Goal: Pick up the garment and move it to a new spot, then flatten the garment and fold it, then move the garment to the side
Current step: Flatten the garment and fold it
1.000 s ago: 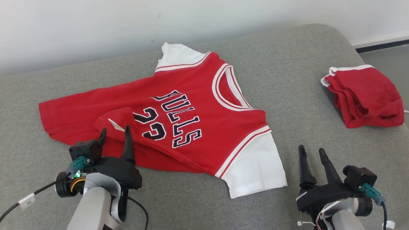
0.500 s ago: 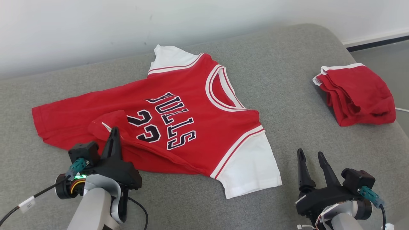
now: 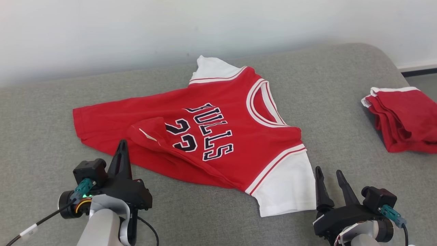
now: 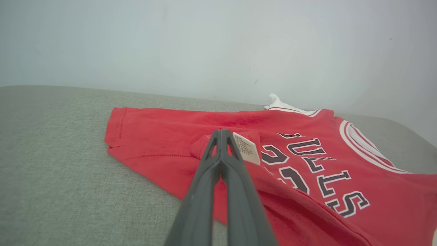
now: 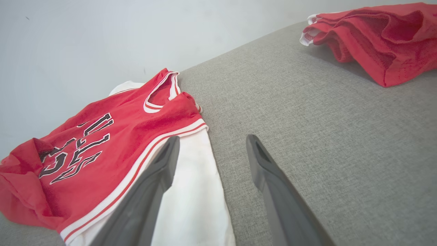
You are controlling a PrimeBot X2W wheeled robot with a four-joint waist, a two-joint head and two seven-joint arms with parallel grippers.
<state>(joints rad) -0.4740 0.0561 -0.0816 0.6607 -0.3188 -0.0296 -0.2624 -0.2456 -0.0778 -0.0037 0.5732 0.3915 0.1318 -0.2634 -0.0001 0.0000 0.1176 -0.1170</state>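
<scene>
Jaws of the left gripper (image 3: 122, 141) are clenched, the two dark fingers pressed together into one spike. In the head view its tip overlaps the near hem of the garment (image 3: 222, 136), which lies spread on the grey cushion (image 3: 341, 85) ahead of and to the right of that tip. A fold of red cloth with a small white label (image 3: 147, 134) sits just beyond and to the right of the tip. The right gripper (image 3: 327, 169) has its jaws released, the fingers parted with bare cushion between them. The garment's near white sleeve (image 3: 290, 184) lies just to the left of its left finger. The other red garment (image 3: 406, 119) lies bunched well beyond and to the right of the right gripper.

In the left wrist view the fingers meet only toward their tips and red cloth is seen through the gap lower down. Whether the very tips touch the fold I cannot tell. The label hangs just right of the tips, the black number and lettering lie further right, and the red hem stretches off to the left of the tips.

In the right wrist view the parted fingers frame the cushion. The left finger overlaps the white sleeve's edge in the picture, and the red body with its striped trim spreads away to the left. The other red garment lies far ahead on the right, well apart from both fingers.
</scene>
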